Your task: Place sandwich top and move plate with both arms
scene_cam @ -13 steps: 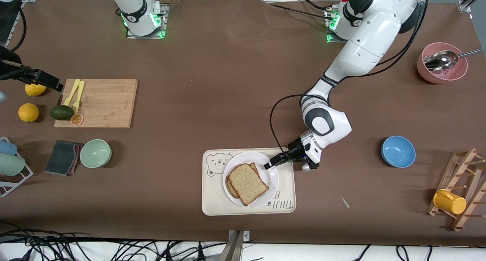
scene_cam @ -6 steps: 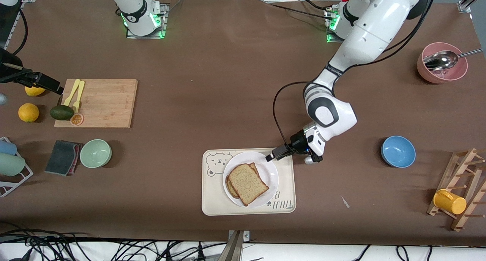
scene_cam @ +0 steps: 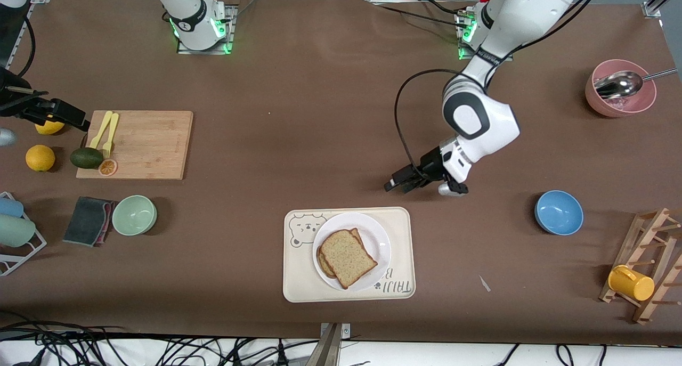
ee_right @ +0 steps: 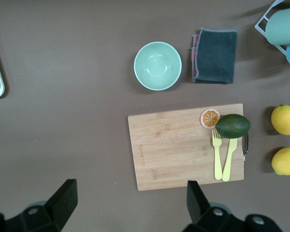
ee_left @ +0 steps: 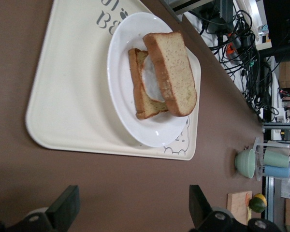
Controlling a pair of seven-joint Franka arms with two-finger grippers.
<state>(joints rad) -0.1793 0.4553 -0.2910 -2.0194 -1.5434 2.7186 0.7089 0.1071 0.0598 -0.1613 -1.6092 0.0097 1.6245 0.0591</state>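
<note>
We have lifted our left gripper (scene_cam: 398, 185), wide open, off the plate (scene_cam: 379, 239); the sandwich top (scene_cam: 348, 258) is placed. Our right gripper (ee_right: 128, 205) waits, open, near the table's edge.

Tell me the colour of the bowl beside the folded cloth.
The bowl is pale mint green, clearest in the right wrist view.

The sandwich top (scene_cam: 348, 258) lay on the egg slice (ee_left: 144, 83), on the plate (scene_cam: 378, 239), which sat on the tray (scene_cam: 298, 281). The left gripper (scene_cam: 406, 183) hung over bare desk (scene_cam: 319, 142) near the tray. The right gripper (scene_cam: 53, 112) hung over the cutting board's (scene_cam: 144, 142) end.
</note>
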